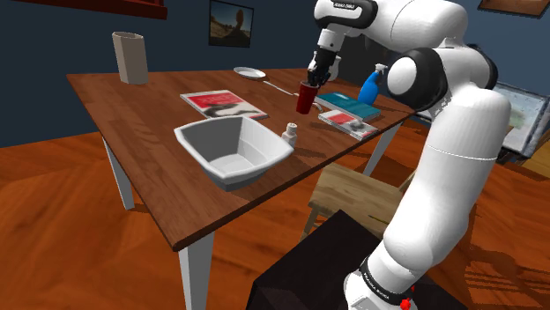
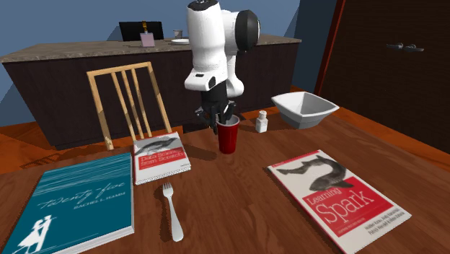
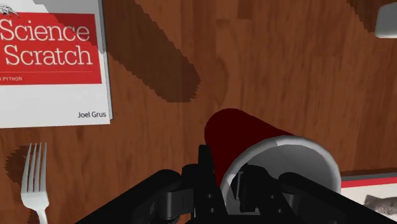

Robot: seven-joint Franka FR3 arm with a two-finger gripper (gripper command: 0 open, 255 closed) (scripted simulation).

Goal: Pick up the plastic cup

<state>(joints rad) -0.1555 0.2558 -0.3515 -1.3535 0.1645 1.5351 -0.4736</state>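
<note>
Black fingers (image 3: 205, 173) are at the rim of the red tapered cup (image 3: 236, 137). On the wrist view they're almost closed: one sits outside the red wall, the other inside the white interior, and the rim is pinched between them. I can't read that grip from the shoulder view, where the fingers just perch on top of the cup.

The cup stands upright on the brown wooden desk (image 1: 132, 106) with its base down at the surface. I can't tell whether it is actually touching.

The second exterior view gives me the neighbours. A small white shaker (image 2: 262, 122) is near the cup on that view's right, with a grey square bowl (image 2: 304, 108) beyond it. A small red-and-white book (image 2: 160, 158) lies to the left. Nearer the camera are a silver fork (image 2: 171, 211), a teal book (image 2: 72, 204) and a red "Learning Spark" book (image 2: 337, 199).

The shoulder view adds a blue spray bottle (image 1: 372, 84), a white plate (image 1: 249, 72) and a tall pale container (image 1: 130, 57) at the far corner.
</note>
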